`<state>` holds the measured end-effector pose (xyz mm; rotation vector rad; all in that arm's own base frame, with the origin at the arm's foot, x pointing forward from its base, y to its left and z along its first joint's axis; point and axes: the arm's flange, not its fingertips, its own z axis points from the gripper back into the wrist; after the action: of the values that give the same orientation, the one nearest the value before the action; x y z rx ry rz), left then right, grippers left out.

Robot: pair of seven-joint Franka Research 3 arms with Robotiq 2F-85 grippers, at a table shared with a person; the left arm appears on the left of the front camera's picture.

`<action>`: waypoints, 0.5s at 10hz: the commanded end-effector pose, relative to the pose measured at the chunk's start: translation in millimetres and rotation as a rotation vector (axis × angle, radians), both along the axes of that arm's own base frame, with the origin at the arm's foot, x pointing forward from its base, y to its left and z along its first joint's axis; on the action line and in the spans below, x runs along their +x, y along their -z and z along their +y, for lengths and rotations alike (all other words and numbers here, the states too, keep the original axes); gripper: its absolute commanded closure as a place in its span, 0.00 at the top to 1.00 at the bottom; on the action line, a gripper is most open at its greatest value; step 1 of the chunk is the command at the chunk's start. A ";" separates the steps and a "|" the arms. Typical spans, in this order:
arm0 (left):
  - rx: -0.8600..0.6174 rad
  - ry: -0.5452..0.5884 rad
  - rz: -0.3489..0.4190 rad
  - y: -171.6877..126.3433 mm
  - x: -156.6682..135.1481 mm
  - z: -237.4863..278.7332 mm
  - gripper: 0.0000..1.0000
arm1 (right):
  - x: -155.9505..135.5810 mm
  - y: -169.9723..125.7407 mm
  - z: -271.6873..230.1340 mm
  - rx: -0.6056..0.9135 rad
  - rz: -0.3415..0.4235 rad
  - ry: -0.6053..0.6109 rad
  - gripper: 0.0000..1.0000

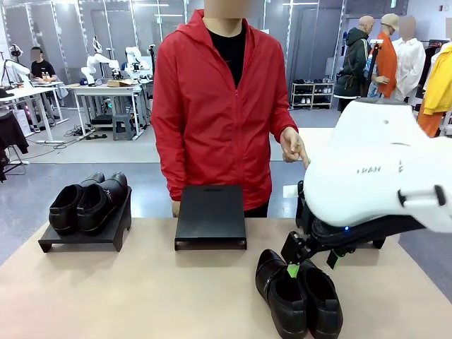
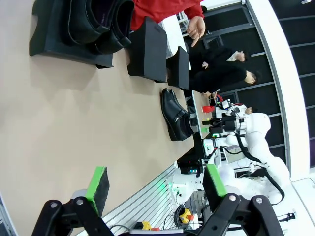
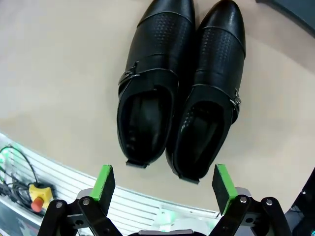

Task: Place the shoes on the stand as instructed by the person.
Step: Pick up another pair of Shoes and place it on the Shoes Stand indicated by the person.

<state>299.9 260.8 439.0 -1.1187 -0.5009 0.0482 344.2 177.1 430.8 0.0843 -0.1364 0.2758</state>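
My right tool (image 3: 165, 183) open over the loose shoes (image 3: 182, 88).
It stands apart just above that pair, which lies side by side on the table (image 3: 59, 73) near the middle stand (image 1: 210, 212). My left tool (image 2: 155, 184) is apart too, empty. The second pair (image 1: 88, 201) sits on the left stand (image 1: 85, 239).

You see a glossy white right arm (image 1: 374, 162), grey lettering on its shell, small blue light beneath. On the left gripper (image 2: 156, 182) and right gripper (image 3: 162, 184): black linkages, silver screws, bright green pads (image 3: 104, 181). The person (image 1: 219, 106) wears a red zip-up hooded jacket, black shirt.
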 end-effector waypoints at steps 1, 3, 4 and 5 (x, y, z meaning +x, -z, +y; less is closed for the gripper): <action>-0.006 0.013 -0.012 0.4 -3.0 -0.3 0.98 | 7.9 20.0 12.9 -0.036 -0.026 0.066 1.00; -0.006 0.013 -0.012 0.4 -3.0 -0.3 0.98 | 12.0 37.6 19.1 -0.055 -0.022 0.077 1.00; -0.006 0.013 -0.012 0.4 -3.0 -0.3 0.98 | 13.7 45.6 21.7 -0.065 -0.018 0.077 1.00; -0.006 0.013 -0.012 0.4 -3.0 -0.3 0.98 | 15.6 53.6 23.7 -0.081 -0.019 0.077 1.00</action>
<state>299.9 260.8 439.0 -1.1188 -0.5008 0.0480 357.6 191.0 386.0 0.0329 -0.1250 0.2357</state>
